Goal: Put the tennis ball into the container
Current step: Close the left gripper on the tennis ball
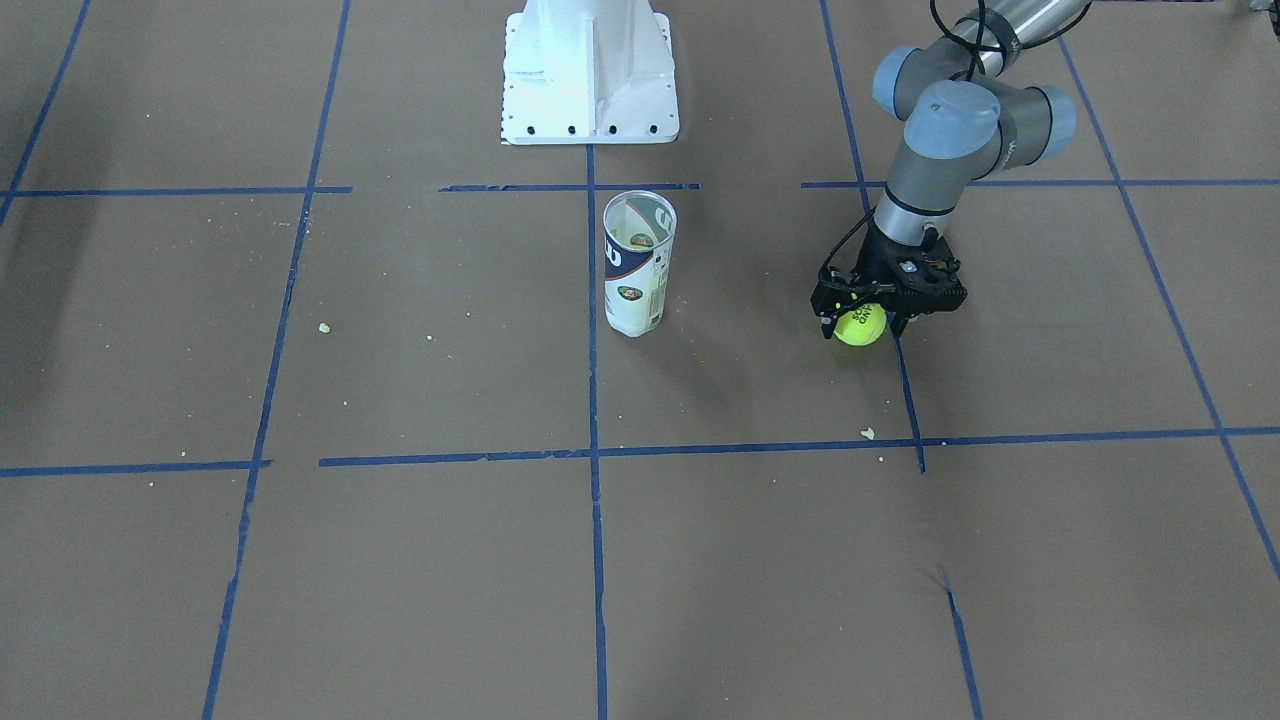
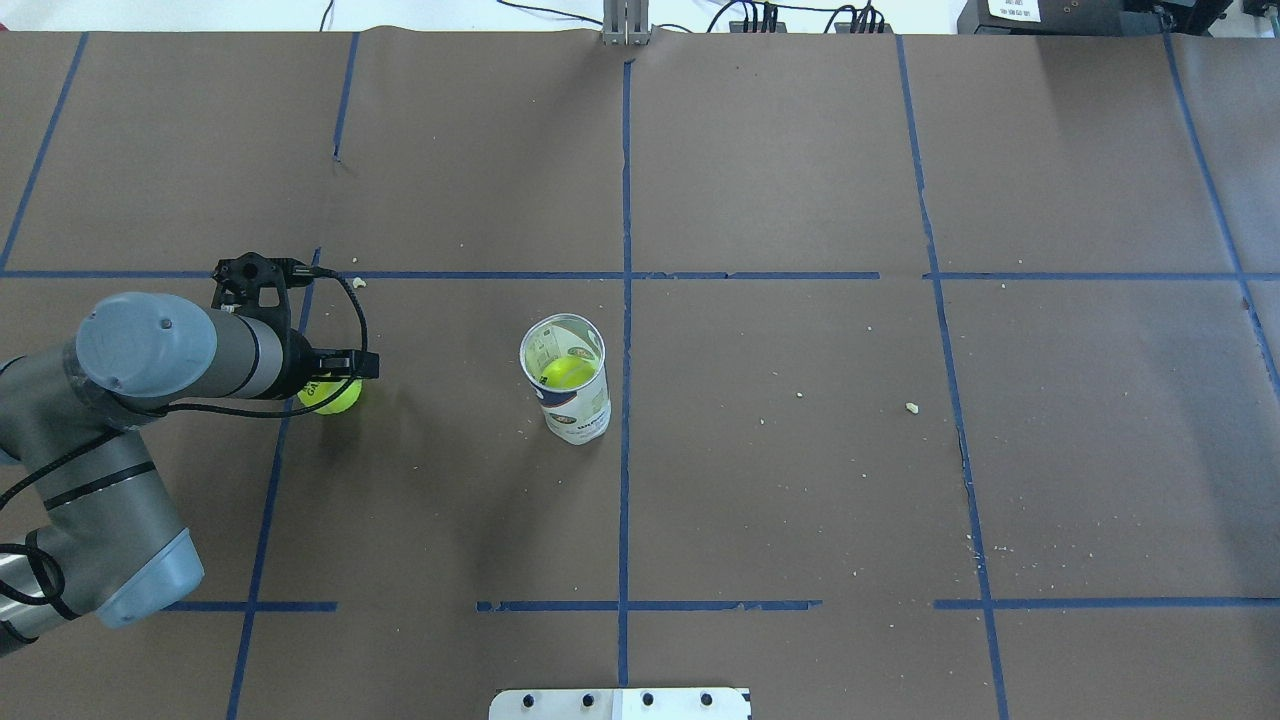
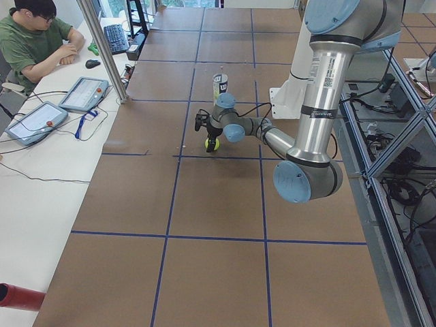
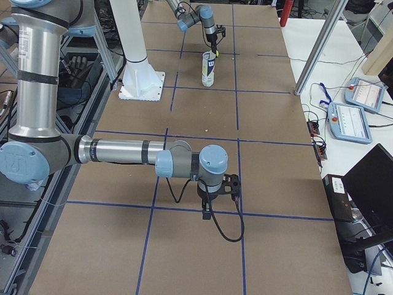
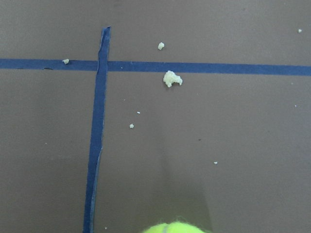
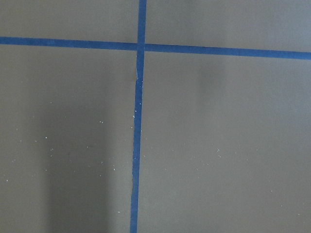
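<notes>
Brown paper crossed by blue tape lines covers the table (image 1: 400,330). Toward the table's end on the robot's left, the left gripper (image 1: 861,320) points down, its fingers open around the tennis ball (image 1: 860,328), low over the paper. The container (image 1: 638,265) stands upright and open near the table's middle, well apart from that ball, with another yellow-green ball (image 2: 568,373) inside. The right gripper (image 4: 219,192) hangs near the opposite end; its fingers are apart.
</notes>
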